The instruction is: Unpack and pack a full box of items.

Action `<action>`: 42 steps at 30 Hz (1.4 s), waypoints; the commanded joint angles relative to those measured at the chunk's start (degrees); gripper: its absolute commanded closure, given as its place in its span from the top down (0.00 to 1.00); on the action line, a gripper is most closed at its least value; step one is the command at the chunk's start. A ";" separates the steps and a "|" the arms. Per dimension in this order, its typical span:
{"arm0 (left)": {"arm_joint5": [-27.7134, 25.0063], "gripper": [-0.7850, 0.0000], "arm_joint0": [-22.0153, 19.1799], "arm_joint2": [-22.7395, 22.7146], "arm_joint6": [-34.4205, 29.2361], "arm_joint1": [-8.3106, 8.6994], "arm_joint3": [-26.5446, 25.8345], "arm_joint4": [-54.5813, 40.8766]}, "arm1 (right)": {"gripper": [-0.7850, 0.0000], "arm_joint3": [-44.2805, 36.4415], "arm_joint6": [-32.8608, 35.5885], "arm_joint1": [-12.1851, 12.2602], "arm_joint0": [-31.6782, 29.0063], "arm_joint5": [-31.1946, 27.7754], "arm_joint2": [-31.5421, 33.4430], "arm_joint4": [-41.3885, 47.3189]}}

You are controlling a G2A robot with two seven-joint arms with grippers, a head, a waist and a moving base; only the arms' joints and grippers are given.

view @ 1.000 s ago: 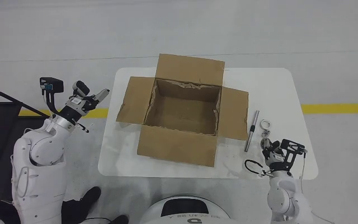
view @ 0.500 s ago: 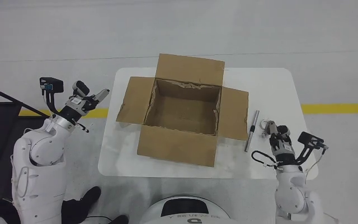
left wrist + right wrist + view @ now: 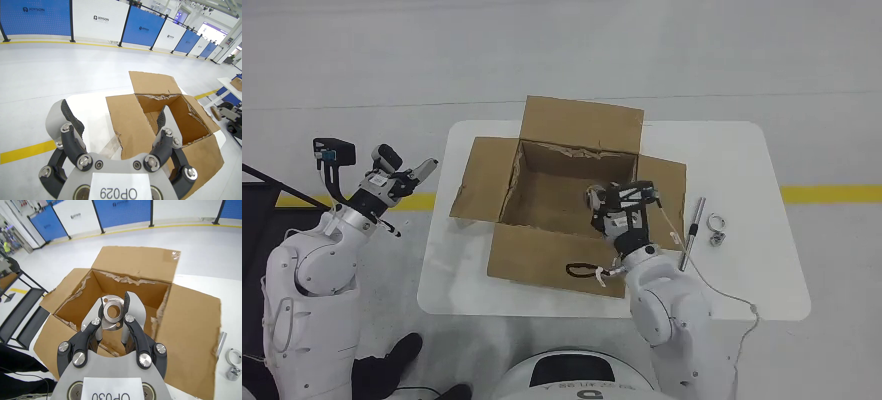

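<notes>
White surface (image 3: 742,150) at mid-frame carries an open cardboard box (image 3: 572,195), over whose cavity the right tool (image 3: 113,306) pinches a round metal flange (image 3: 111,299), seemingly to pack it, while a steel rod (image 3: 693,233) and collars (image 3: 718,231) wait right of the box and the left tool (image 3: 425,167) hangs spread at far left.

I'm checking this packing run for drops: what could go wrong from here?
The round silver metal flange is pinched from two sides by the right gripper above the open brown cardboard box; it might slip and drop hard. The silver metal rod lies beside the box's right flap, so an arm reaching there could knock it rolling.
</notes>
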 commanded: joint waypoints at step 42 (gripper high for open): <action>0.00 1.00 0.00 0.00 -0.04 0.00 0.00 -0.02 | 1.00 -9.99 1.51 -1.77 -3.19 9.16 5.56 0.53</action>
